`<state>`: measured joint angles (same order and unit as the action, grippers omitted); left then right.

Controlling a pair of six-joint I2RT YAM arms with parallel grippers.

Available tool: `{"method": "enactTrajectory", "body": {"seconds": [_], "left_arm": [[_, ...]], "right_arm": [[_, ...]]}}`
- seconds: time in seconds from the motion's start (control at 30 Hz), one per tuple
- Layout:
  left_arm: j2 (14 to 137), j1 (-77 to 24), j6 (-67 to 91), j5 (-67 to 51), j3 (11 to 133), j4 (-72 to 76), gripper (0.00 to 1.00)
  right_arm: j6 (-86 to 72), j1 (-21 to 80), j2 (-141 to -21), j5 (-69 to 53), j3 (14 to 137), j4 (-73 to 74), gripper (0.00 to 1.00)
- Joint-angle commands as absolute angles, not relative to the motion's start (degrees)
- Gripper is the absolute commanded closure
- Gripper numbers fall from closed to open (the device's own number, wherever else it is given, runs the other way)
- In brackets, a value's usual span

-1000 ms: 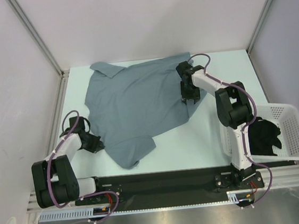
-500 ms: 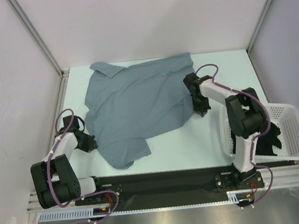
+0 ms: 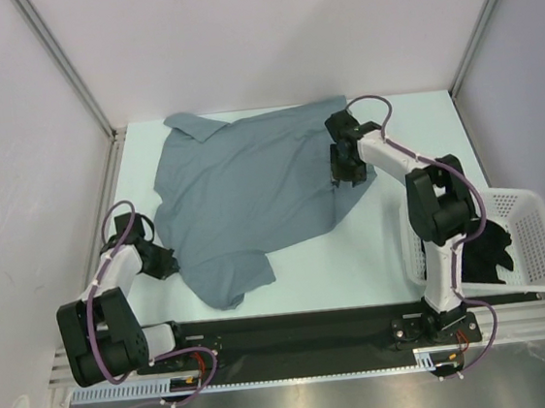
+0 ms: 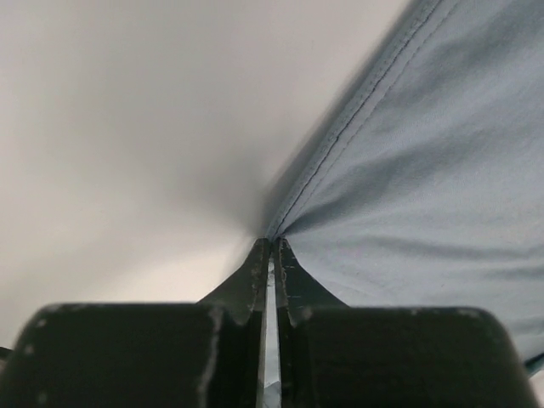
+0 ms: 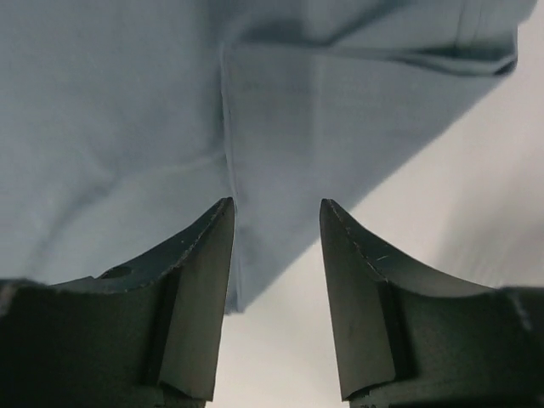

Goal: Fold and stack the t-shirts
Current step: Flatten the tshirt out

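Note:
A slate grey-blue t-shirt (image 3: 247, 192) with a small collar lies spread across the middle of the table. My left gripper (image 3: 167, 263) is low at its left edge and shut on the hem; in the left wrist view the jaws (image 4: 272, 244) pinch the stitched edge of the cloth (image 4: 425, 170). Over the shirt's right edge hovers my right gripper (image 3: 346, 171). Its fingers (image 5: 276, 208) stand open above a fold of the cloth (image 5: 127, 110), with nothing between them. A black t-shirt (image 3: 485, 248) lies crumpled in the basket.
A white plastic lattice basket (image 3: 537, 235) stands at the right front, right beside the right arm's base. White walls with metal posts close in the table on the left, back and right. A black rail (image 3: 286, 334) runs along the near edge.
The left gripper pulled the shirt's left edge slightly leftward and the lower sleeve shifted with it. The right gripper dipped toward the front right, then came back over the shirt's right edge.

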<state>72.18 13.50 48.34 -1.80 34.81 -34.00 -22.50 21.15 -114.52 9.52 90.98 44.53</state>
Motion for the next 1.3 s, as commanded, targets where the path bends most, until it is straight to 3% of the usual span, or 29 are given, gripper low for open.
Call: {"method": "enactTrajectory", "body": {"seconds": [0.0, 0.03, 0.1, 0.13, 0.23, 0.67, 1.0, 1.2, 1.27], "left_arm": [[69.9, 14.2, 46.3, -2.8, 34.8, -35.7, 0.93], [69.3, 14.2, 46.0, -1.8, 35.0, -36.6, 0.82], [66.0, 14.2, 45.8, -0.2, 35.2, -37.3, 0.70], [64.6, 14.2, 45.8, -0.2, 35.2, -38.0, 0.56], [61.8, 14.2, 45.3, 3.3, 35.5, -38.6, 0.44], [63.1, 14.1, 42.4, 1.8, 36.7, -37.4, 0.49], [62.8, 14.2, 41.7, 1.6, 37.0, -36.9, 0.49], [63.2, 14.1, 40.6, 2.1, 38.1, -37.2, 0.49], [63.0, 14.2, 40.3, 2.3, 38.1, -37.1, 0.49]], "right_arm": [[-25.0, 20.0, -117.2, 8.9, 96.7, 41.8, 0.50], [-25.9, 19.8, -119.2, 8.6, 99.1, 41.6, 0.51], [-28.9, 19.4, -122.2, 7.3, 102.6, 42.6, 0.54], [-29.7, 19.3, -123.4, 7.6, 104.2, 45.2, 0.58], [-31.7, 19.9, -127.3, 9.4, 108.4, 47.0, 0.63], [-31.7, 20.7, -133.9, 15.1, 117.0, 52.6, 0.60], [-31.2, 20.7, -134.4, 16.3, 117.4, 54.1, 0.71], [-30.9, 20.7, -134.1, 17.0, 118.2, 55.8, 0.95], [-29.9, 21.0, -133.0, 19.3, 118.0, 56.6, 0.97]]}}
